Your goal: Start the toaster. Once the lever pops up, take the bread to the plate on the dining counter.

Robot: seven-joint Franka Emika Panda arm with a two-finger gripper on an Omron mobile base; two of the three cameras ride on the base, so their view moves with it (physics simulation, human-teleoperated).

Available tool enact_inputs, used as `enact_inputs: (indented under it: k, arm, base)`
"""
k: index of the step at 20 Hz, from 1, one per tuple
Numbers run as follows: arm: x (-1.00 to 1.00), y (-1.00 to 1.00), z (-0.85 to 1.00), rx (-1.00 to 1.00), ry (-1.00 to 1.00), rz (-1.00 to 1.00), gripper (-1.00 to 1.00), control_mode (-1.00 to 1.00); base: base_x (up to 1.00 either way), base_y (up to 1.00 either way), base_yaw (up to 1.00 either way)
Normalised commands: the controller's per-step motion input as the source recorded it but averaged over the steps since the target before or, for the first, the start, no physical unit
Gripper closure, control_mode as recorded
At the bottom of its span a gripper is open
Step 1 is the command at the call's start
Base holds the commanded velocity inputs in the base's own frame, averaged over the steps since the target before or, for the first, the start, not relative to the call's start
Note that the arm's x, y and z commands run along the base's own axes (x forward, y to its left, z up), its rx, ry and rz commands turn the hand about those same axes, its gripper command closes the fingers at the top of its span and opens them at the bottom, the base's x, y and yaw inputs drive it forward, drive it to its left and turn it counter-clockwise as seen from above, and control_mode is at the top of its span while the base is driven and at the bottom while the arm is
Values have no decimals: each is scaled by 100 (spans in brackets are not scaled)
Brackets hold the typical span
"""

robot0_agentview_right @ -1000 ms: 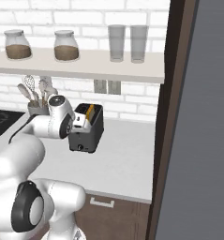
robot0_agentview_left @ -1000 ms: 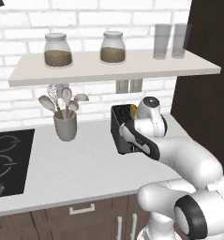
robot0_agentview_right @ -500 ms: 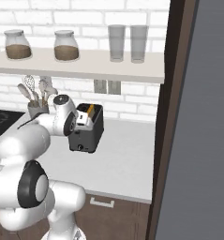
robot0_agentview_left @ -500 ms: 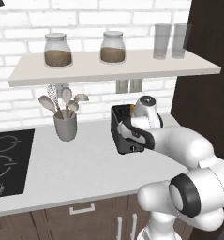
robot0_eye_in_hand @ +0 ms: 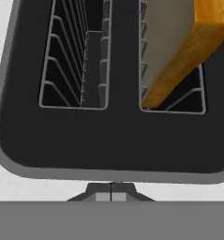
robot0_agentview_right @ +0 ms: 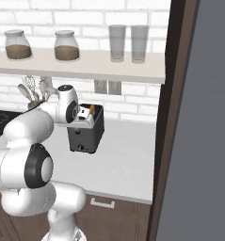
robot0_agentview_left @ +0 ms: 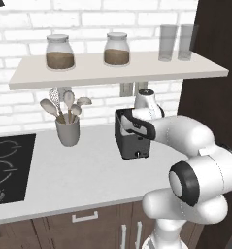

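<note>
Shifting only a little since a second ago, the arm hangs its gripper (robot0_agentview_right: 84, 114) over the toaster (robot0_agentview_left: 132, 138); finger spread cannot be told. Bread (robot0_eye_in_hand: 188, 47) sits upper right; next, press the lever (robot0_eye_in_hand: 111, 191).

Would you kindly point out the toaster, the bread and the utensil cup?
toaster (robot0_agentview_left: 135, 144): left base view, its narrow front face.
bread (robot0_eye_in_hand: 203, 38): hand view, its golden crust edge.
utensil cup (robot0_agentview_left: 68, 132): left base view, its grey side.

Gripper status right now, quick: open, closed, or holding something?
Gripper: jaws closed together, holding nothing, poised above the toaster.
</note>
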Motion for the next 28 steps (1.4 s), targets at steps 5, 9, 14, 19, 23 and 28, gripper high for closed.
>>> enact_inputs:
  k: [5, 9, 14, 19, 23, 28]
  arm:
    - [-1, 0, -39, -3, 2, 0, 100, -100]
    - [-33, 0, -55, -3, 0, 0, 100, -100]
    - [-24, 0, -46, -1, 0, 0, 100, -100]
    - [0, 0, -41, 0, 0, 0, 100, -100]
    - [-1, -5, -64, 0, 3, 0, 100, -100]
    - [0, -5, -29, 0, 0, 0, 100, -100]
  base:
    - [0, 0, 0]
    - [0, 0, 0]
    - [0, 0, 0]
    - [0, 0, 0]
    - [0, 0, 0]
    - [0, 0, 0]
